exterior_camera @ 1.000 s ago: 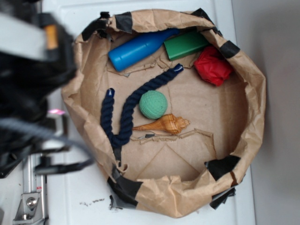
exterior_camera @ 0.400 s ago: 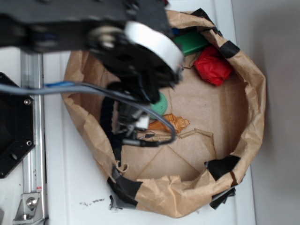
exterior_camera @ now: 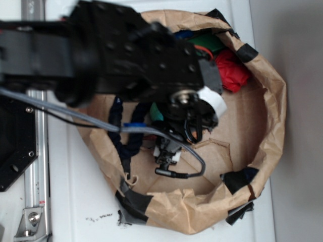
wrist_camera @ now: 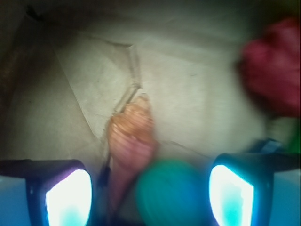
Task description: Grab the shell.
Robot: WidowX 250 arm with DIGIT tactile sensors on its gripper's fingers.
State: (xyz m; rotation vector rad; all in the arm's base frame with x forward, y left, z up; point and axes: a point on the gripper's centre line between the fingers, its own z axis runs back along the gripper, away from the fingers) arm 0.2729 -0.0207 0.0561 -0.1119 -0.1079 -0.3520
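Note:
In the wrist view the orange-tan ridged shell (wrist_camera: 131, 136) lies on the brown paper floor, just ahead of my gripper (wrist_camera: 150, 197) and left of its centre line. The round green ball (wrist_camera: 171, 195) sits against the shell's near right side, between the two fingers. The gripper is open, its lit pads (wrist_camera: 68, 197) standing wide apart with nothing clamped. In the exterior view my black arm (exterior_camera: 126, 55) reaches in from the left and hides the shell; only a sliver of the ball (exterior_camera: 156, 113) shows.
The crumpled brown paper wall (exterior_camera: 275, 101) rings the floor on all sides. A red crumpled wad (exterior_camera: 233, 70) (wrist_camera: 277, 75) lies far right, a green block (exterior_camera: 212, 43) beside it. The navy rope (exterior_camera: 118, 136) curls at the left, under the arm.
The arm has swung in from the left over the paper-lined container and further right, now covering the shell and most of the green ball in the exterior view.

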